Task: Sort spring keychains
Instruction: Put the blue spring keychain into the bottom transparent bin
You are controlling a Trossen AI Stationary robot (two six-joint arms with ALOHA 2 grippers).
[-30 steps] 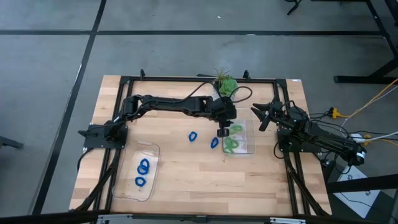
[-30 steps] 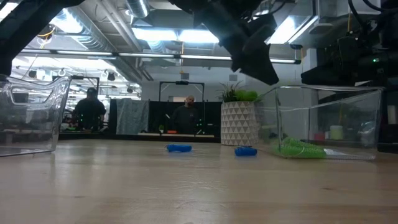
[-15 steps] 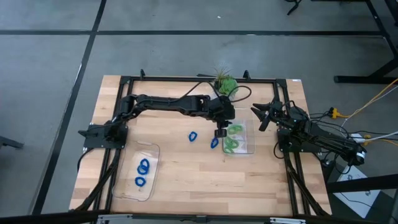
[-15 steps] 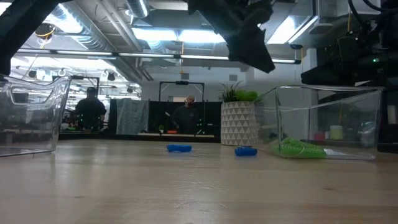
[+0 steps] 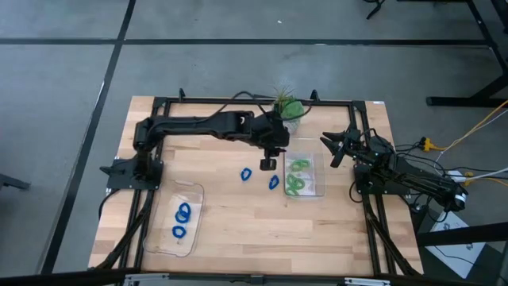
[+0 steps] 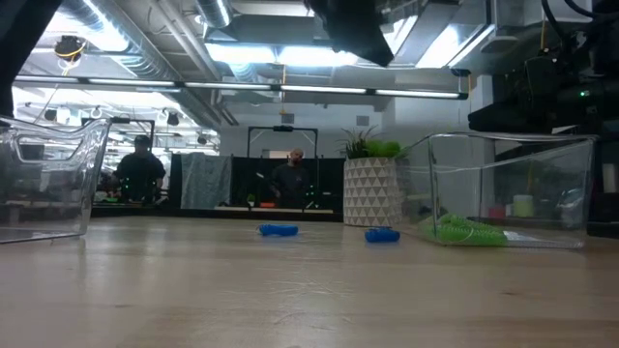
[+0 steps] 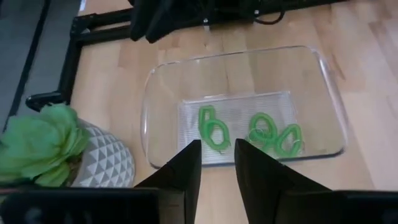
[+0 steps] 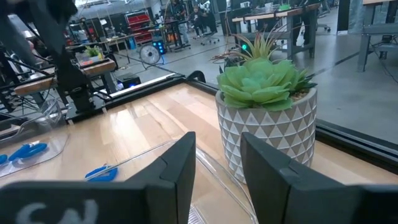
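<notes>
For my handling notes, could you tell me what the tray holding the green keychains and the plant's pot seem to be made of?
The tray looks like clear, glossy hard plastic: the wood shows through it and its rim glints. The pot appears to be matte white ceramic or plastic with a raised triangle pattern; which of the two, I cannot tell.

Pale wood-grain tabletop (image 5: 230, 230), matt; clear glossy plastic tray (image 7: 333, 99) with ribbed floor; coiled green spring keychains (image 7: 273, 135).

L gripper (image 5: 268, 164) above blue keychains (image 5: 259, 175)
</notes>
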